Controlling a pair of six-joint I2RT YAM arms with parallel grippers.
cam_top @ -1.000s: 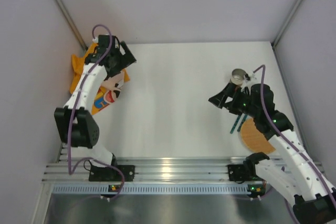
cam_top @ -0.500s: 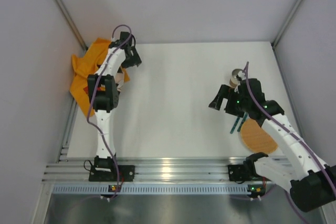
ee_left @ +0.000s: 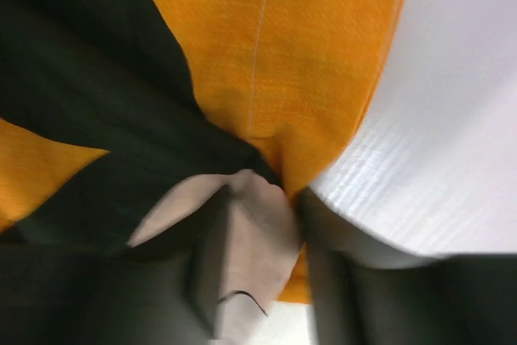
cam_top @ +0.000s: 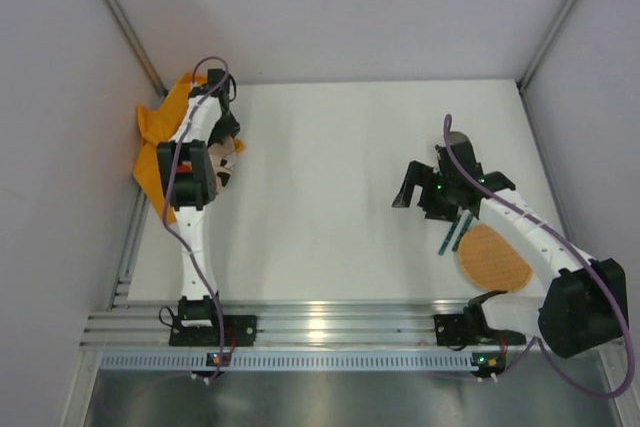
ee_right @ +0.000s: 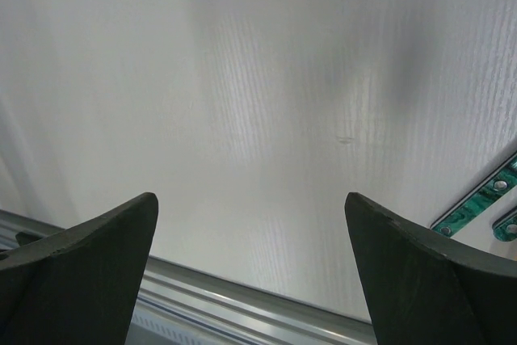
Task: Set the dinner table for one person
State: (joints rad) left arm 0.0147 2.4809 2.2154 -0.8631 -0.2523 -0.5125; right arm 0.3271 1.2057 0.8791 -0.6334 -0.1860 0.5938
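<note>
Lying beneath the wide-spread right claw [cam_top: 405,185] is the dinner table [cam_top: 320,197].

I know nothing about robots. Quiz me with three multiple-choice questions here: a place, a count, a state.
1. Where does the orange cloth lie? A far left corner of the table; B near right corner; C centre.
2. How many green-handled utensils lie beside the round plate? A one; B two; C four.
3. The right gripper is: A open and empty; B shut on a utensil; C shut on the plate.
Answers: 1A, it bunches under the left arm. 2B, two handles lie side by side. 3A, bare table shows between its fingers.
</note>
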